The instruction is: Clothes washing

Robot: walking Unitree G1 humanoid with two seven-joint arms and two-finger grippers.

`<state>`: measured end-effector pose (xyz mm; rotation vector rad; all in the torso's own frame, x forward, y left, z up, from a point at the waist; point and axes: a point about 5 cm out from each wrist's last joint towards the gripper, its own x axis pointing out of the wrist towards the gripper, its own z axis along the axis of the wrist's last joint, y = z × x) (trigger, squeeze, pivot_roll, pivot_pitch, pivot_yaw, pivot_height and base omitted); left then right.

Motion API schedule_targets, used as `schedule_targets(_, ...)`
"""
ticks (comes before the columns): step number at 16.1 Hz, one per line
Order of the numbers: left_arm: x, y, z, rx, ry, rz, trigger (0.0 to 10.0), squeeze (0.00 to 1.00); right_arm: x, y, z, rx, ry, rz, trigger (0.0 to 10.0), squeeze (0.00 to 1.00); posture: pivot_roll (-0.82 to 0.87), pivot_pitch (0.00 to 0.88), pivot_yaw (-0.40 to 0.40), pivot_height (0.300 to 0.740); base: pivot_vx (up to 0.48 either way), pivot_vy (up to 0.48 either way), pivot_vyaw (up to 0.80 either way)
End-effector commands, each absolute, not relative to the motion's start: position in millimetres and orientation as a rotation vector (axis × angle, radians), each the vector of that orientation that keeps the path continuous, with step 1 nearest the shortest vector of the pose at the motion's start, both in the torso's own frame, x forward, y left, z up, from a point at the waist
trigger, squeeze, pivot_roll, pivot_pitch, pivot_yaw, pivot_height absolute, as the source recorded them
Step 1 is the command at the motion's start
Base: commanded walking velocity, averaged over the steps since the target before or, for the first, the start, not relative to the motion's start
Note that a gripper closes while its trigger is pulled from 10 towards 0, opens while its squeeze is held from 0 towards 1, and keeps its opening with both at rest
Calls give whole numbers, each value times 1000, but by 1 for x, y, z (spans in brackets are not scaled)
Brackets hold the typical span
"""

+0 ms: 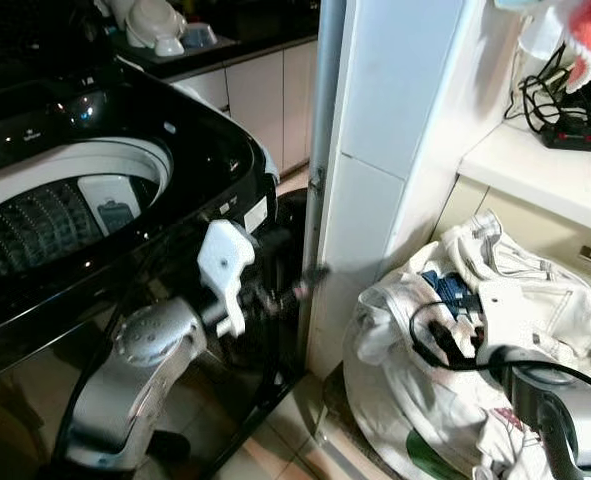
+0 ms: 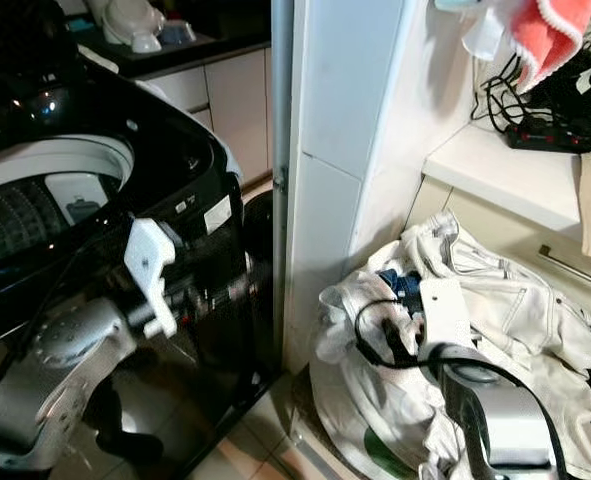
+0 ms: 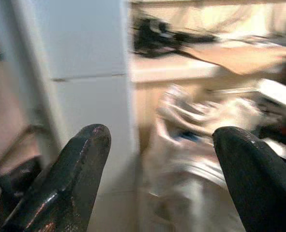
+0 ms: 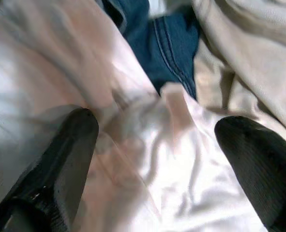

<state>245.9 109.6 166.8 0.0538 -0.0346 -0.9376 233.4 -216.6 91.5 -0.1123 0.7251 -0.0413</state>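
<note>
The right gripper (image 4: 155, 145), jaws spread, hovers over a crumpled heap of white clothes (image 1: 535, 300) with blue denim (image 4: 169, 43) at twelve o'clock, while the left gripper (image 3: 157, 164) hangs spread too.

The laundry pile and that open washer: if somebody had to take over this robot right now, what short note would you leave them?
Right claw: open, fingers spread just above the white garment in the laundry pile; nothing gripped yet.
Left claw: open and empty, held beside the washing machine, pointing towards the pile.
Things: the washer lid is up, with no clothes visible in the part of the drum on show. White clothes and a blue denim piece lie heaped by the white pillar.
Done: nothing loaded, as far as can be seen.
Left: grab clothes, load the drum.
</note>
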Motion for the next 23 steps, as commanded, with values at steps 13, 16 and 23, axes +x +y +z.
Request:
schedule_targets(13, 233, 103, 172, 56, -17, -1087, 10000, 0, 222, -237, 44, -18, 881, -48, 0, 0, -56, 0, -4, 740, 0, 0, 0)
schedule_targets(16, 233, 103, 171, 59, -17, -1092, 10000, 0, 222, -237, 44, -1, 871, -35, 0, 0, -57, 0, -1, 740, 0, 0, 0)
schedule_targets(23, 232, 102, 170, 54, -10, -1099, 10000, 0, 221, -239, 45, 18, 852, -18, 0, 0, -60, 0, 3, 740, 0, 0, 0)
